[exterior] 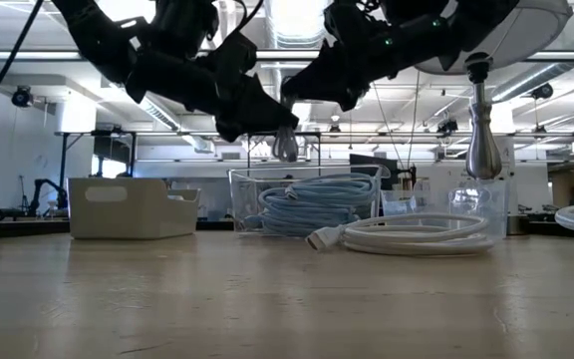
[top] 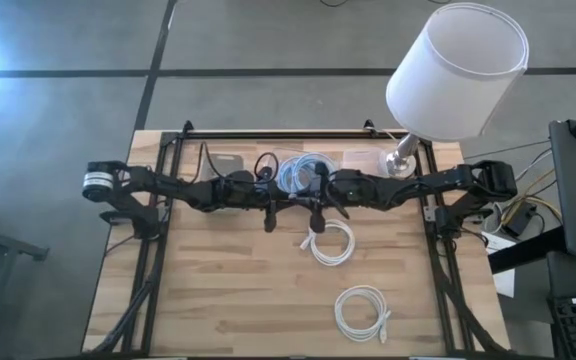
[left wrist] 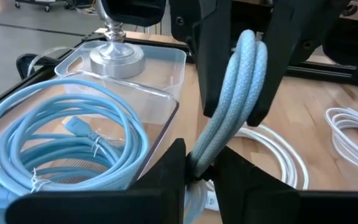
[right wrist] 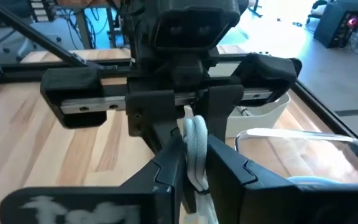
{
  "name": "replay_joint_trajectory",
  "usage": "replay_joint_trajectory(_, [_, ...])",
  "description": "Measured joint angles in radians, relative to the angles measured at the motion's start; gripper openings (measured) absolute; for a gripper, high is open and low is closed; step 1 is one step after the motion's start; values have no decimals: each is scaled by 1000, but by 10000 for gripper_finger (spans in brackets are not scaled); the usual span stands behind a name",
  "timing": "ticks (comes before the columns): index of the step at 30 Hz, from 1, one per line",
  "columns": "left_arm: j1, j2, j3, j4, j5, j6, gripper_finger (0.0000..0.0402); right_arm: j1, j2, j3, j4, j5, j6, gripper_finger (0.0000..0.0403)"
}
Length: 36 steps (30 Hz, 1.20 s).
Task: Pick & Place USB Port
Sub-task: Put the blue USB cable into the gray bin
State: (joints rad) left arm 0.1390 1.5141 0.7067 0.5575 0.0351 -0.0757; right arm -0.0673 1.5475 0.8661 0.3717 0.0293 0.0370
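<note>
My left tool [left wrist: 197, 177] and my right tool [right wrist: 194, 168] meet above the middle of the desk [top: 228, 300], both closed on the same light-blue cable loop [left wrist: 232, 106], held clear of the surface. The clear bin [left wrist: 166, 99] just beside them holds a coiled blue cable [left wrist: 55, 143]. Two white cable coils [top: 331, 242] lie on the desk nearby
</note>
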Motion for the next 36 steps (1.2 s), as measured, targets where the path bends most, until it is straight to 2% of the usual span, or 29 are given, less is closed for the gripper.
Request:
replay_joint_trajectory(11, [0,-2,0,-46,-7,-4,63,-1,-1,28,-179,-4,6,128])
replay_joint_trajectory(14, [0,-30,14,-109,-7,0,62,-1,-9,46,-270,-4,8,142])
replay_joint_trajectory(17, [1,-87,61,-293,-7,20,63,-1,-28,64,-393,-4,12,151])
replay_joint_trajectory(20, [1,-142,135,-557,-32,53,63,4,-46,66,-463,-2,9,157])
replay_joint_trajectory(25, [1,-210,293,-1008,-157,101,64,11,-60,64,-480,-3,8,162])
replay_joint_trajectory(29, [4,-229,389,-1318,-303,102,64,11,-60,64,-481,-3,8,160])
replay_joint_trajectory(32, [17,-230,420,-1460,-375,96,64,11,-60,64,-480,-3,8,157])
replay_joint_trajectory(36, [54,-230,408,-1516,-393,111,64,11,-60,64,-480,-3,9,153])
